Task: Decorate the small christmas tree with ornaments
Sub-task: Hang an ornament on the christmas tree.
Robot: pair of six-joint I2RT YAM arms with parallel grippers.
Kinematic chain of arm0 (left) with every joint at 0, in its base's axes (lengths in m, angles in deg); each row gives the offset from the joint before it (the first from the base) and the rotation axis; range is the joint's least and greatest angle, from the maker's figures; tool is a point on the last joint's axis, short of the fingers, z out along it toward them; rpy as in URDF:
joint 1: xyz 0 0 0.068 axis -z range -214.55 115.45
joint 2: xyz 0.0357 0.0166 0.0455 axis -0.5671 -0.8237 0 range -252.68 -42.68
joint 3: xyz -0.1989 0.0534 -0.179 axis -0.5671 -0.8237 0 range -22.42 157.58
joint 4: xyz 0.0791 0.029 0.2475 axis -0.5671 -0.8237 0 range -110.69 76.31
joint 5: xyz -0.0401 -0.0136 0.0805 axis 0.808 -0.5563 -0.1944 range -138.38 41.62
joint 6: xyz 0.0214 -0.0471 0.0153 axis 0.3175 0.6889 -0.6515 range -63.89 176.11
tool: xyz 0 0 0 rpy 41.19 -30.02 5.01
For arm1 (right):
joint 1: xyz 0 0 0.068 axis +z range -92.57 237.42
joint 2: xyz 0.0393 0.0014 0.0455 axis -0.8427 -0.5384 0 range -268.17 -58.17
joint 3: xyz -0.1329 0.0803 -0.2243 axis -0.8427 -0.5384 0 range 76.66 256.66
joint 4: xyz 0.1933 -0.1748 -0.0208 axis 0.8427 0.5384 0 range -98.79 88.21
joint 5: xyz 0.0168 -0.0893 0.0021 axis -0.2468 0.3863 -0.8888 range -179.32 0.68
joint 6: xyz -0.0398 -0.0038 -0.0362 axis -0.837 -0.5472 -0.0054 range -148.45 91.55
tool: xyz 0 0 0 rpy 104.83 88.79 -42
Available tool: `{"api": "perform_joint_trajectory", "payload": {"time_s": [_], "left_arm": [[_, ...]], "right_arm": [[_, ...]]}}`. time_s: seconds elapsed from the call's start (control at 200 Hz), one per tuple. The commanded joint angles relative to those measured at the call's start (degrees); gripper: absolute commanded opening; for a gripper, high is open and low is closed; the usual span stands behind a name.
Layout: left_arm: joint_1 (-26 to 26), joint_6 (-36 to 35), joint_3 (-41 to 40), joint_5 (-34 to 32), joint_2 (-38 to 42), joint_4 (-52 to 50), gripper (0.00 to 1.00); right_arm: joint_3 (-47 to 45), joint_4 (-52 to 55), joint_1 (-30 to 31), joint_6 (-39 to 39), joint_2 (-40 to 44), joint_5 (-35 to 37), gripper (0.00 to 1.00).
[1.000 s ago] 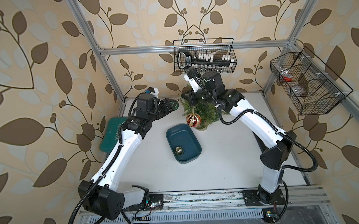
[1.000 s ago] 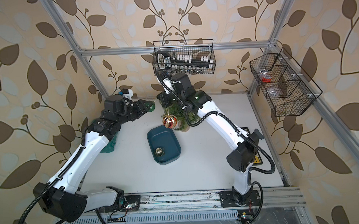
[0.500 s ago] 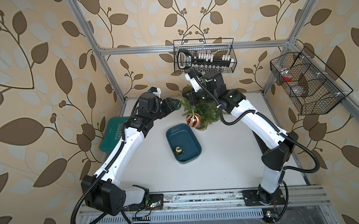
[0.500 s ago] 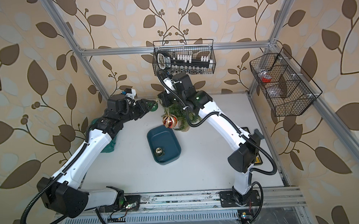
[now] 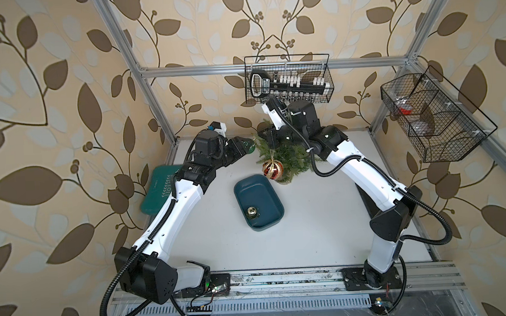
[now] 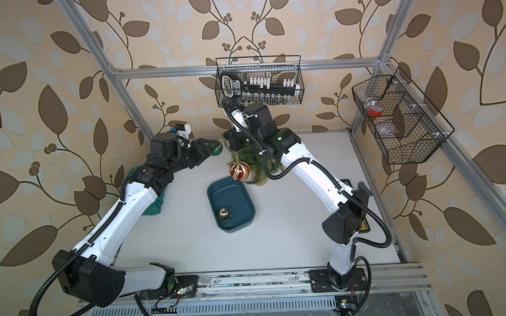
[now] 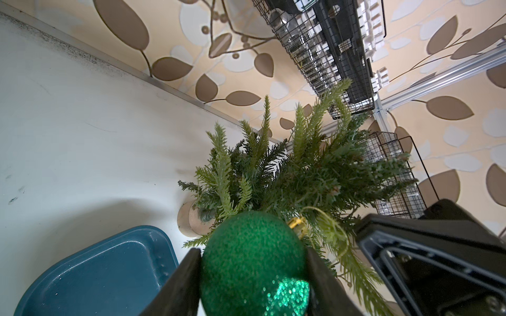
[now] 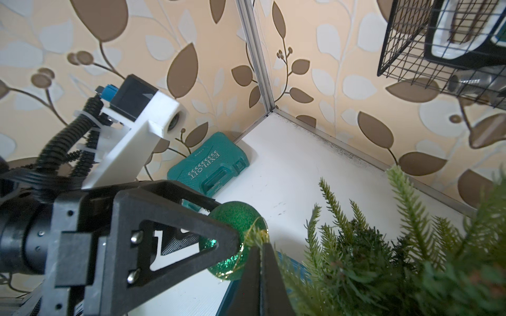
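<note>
The small christmas tree [image 5: 290, 159] [image 6: 255, 161] stands at the back of the table, partly under my right arm. A red ornament with gold stripes [image 5: 272, 169] hangs on its front. My left gripper [image 7: 253, 254] is shut on the glittery green ornament [image 7: 252, 260] [image 5: 248, 145], held beside the tree's left branches. Its thin loop curls up among the needles. My right gripper [image 8: 258, 246] is shut, its tips beside the green ornament's [image 8: 235, 219] gold cap. Whether it pinches the loop is hidden. A small gold ornament [image 5: 252, 212] lies in the blue tray [image 5: 265, 193].
A green case [image 5: 158, 184] lies at the back left under my left arm. A wire basket [image 5: 287, 79] hangs on the back wall above the tree. Another wire basket [image 5: 431, 119] hangs on the right wall. The tray sits just in front of the tree.
My left gripper has barely moved and still holds the green ornament by the tree's left side. The right arm has barely moved.
</note>
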Motion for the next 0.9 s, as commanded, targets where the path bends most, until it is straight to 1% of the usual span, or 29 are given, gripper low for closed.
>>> {"api": "perform_joint_trajectory", "payload": {"time_s": [0.0,0.14,0.295,0.455,0.625,0.9], "left_arm": [[-0.48,-0.18,2.11,1.70,2.01,2.36,0.53],[-0.48,-0.26,2.07,1.61,1.99,1.92,0.52],[-0.42,-0.12,2.22,1.61,1.92,2.03,0.52],[-0.39,0.07,2.17,1.52,1.88,2.17,0.53],[-0.39,0.24,2.34,1.53,1.74,2.17,0.53],[-0.30,0.32,2.74,1.70,1.70,2.15,0.53]], "right_arm": [[-0.96,-1.09,-0.11,0.68,2.07,-2.26,0.01],[-0.57,-1.07,-0.08,1.30,1.99,-5.29,0.07],[3.33,3.36,0.18,1.28,0.13,-6.37,0.08],[8.10,7.80,0.27,1.67,-2.55,-6.51,0.12],[13.45,12.25,0.62,1.67,-6.01,-6.66,0.13],[16.48,14.41,0.71,1.77,-8.55,-6.70,0.14]]}}
